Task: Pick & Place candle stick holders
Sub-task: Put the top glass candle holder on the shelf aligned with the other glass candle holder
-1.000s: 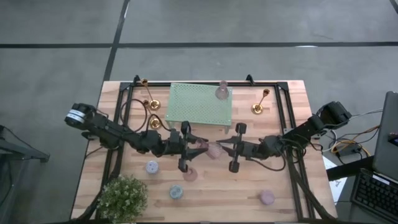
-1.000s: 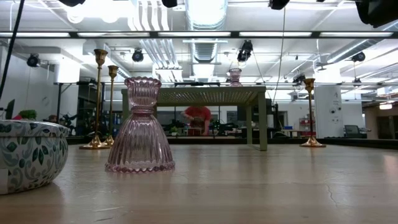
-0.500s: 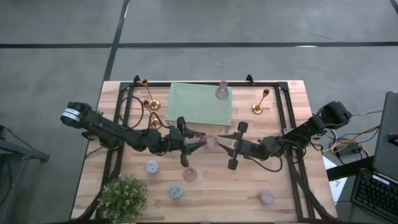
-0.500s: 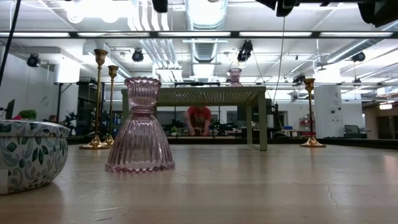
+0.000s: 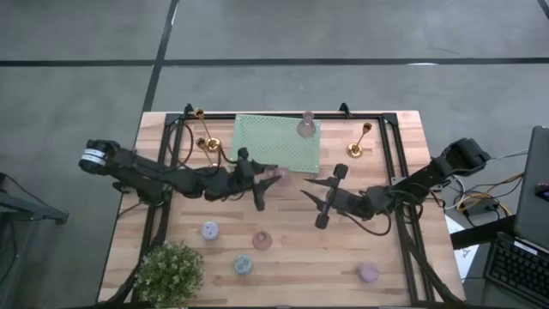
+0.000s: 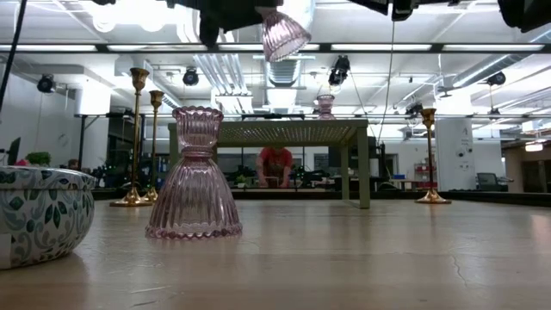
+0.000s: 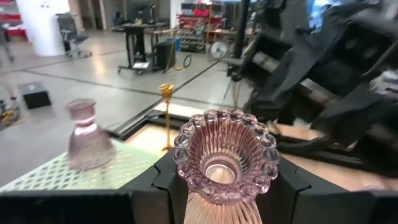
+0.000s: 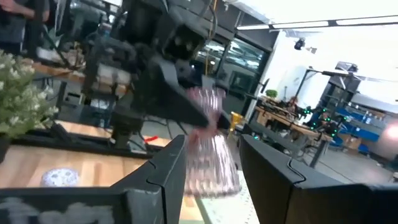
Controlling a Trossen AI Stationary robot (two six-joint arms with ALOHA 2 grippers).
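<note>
A pink ribbed glass candle stick holder (image 5: 274, 174) is in the air in front of the mint-green rack (image 5: 276, 142), with my left gripper (image 5: 262, 177) shut on it. It also shows at the top of the low view, as the held holder (image 6: 284, 33). My right gripper (image 5: 310, 192) stands open a little to its right, with nothing between its fingers (image 8: 168, 171). Another pink holder (image 5: 305, 127) stands on the rack's top. Gold candlesticks (image 5: 209, 143) (image 5: 358, 147) stand on round bases on either side of the rack. Small pastel holders (image 5: 209, 230) (image 5: 262, 241) (image 5: 369, 273) stand on the table. My left gripper pinches the holder's narrow ribbed stem (image 7: 200, 211) between its two fingers (image 7: 160, 186). The fingers come level from the table's left and cross the holder at its stem. Its flared scalloped end (image 7: 227, 158) slants down and away from the wrist. The holder is lifted clear of the table.
A bushy plant (image 5: 171, 270) in a patterned bowl (image 6: 34, 211) sits at the near left corner. A bluish holder (image 5: 243, 265) stands near the front edge. Black frame rails (image 5: 396, 163) run along the table's sides. A person (image 6: 274, 164) moves in the room beyond.
My right gripper has let go of the pink holder and stayed where it was. My left gripper has carried the holder toward the far edge and slightly left, up to the rack's front, and tipped up to level. The holder's flared end now shows in the low view.
</note>
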